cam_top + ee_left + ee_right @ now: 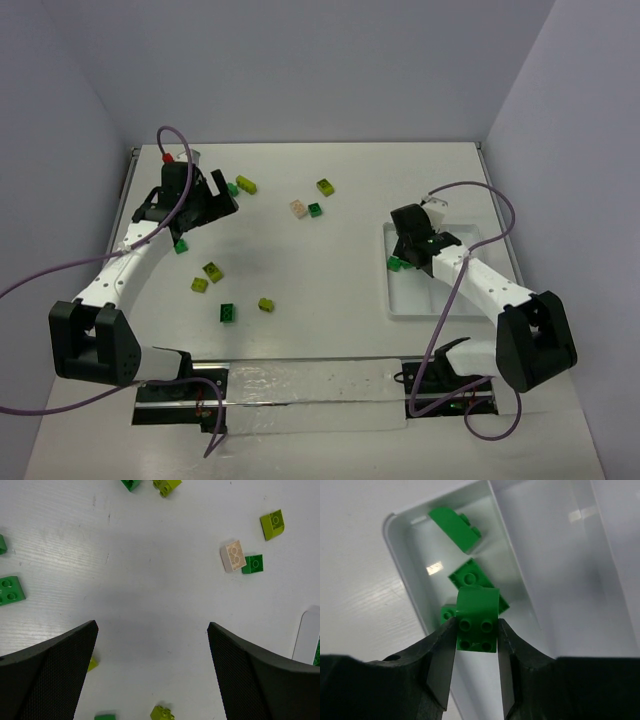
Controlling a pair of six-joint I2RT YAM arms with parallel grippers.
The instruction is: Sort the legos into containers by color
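Note:
My right gripper (476, 630) is shut on a dark green lego (476, 617) and holds it just above the left compartment of the white tray (400, 555). Three dark green legos (455, 525) lie in that compartment. In the top view the right gripper (402, 260) is over the tray's (420, 297) left edge. My left gripper (152, 627) is open and empty, high above the table at the far left (205, 205). Loose legos lie between the arms: a pale peach one (233, 556) beside a dark green one (252, 564), and several yellow-green (213, 271) and dark green (228, 313) ones.
The tray's other compartment holds nothing that I can see. Purple cables (60, 270) loop off both arms. A strip of clear plastic (300, 395) lies along the near edge between the arm bases. Grey walls stand at the back and sides.

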